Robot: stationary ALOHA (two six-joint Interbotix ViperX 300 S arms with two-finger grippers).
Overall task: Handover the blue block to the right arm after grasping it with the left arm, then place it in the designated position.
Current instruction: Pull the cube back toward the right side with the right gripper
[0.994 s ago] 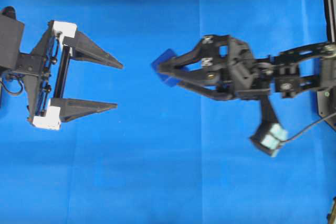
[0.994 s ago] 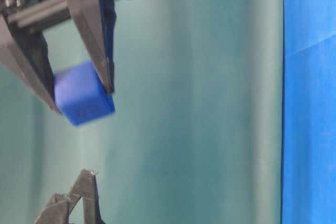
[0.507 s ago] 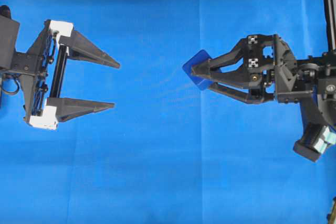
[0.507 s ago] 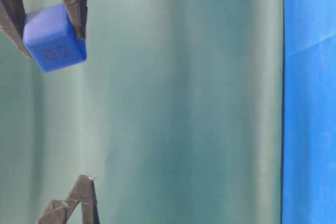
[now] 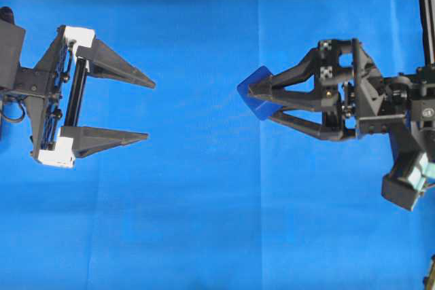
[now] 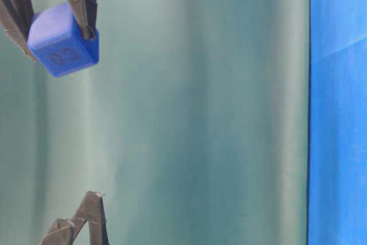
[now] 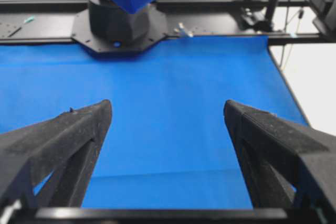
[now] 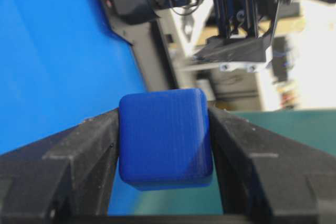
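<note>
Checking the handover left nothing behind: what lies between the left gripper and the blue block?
Only bare blue cloth between the left gripper and the blue block, in the overhead view.

cloth [image 5: 204, 222]: blue, creased | backdrop [image 6: 200, 113]: green, beside cloth

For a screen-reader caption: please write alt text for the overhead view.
The right gripper holds the blue block between its fingertips above a blue cloth. Facing it from the left, apart, the left gripper stands wide open and holds nothing.
</note>
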